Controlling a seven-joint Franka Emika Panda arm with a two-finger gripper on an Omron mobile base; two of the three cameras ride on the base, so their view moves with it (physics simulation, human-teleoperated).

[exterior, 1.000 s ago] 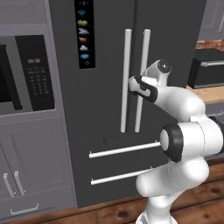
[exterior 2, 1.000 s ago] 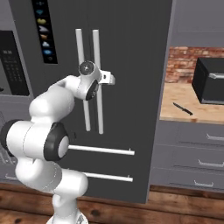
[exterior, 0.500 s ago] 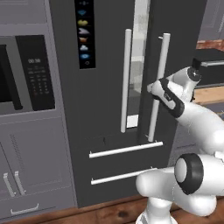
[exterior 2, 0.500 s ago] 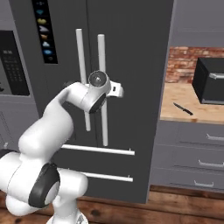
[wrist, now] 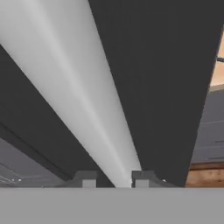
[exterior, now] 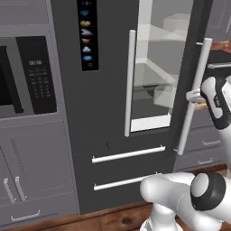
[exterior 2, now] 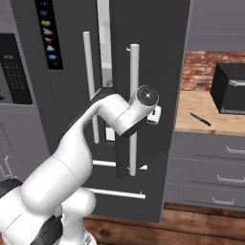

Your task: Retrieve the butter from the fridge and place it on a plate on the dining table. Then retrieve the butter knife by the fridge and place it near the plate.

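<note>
And there goes the door: a second ago the fridge [exterior: 108,113] was shut flat with the two white bars side by side, and now its right-hand door stands swung well out, the handle [exterior: 193,94] carried over toward three o'clock in the left base view and the pale interior with its clear shelves [exterior: 160,72] showing through the gap. The pincer [wrist: 114,183] is clamped around that white bar, one fingertip [wrist: 87,180] pressed to each side of it, nothing else in its grasp. That means the first hurdle is about cleared, I'd say; the opening looks wide enough to start peering in for the butter, though I can't pick the butter out on any shelf from here, so where it sits inside I cannot tell. From the right base view the arm [exterior 2: 119,115] wraps across the front of the door, and the open door itself stands between the base and the shelves, so the hand will likely have to let go and come around the door's edge before it can reach in. Over at three o'clock in that view, the butter knife [exterior 2: 200,119] lies on the wooden worktop [exterior 2: 196,112] just beside a black box [exterior 2: 229,88], waiting its turn. The microwave [exterior: 22,76] sits at nine o'clock, well out of the way.
</note>
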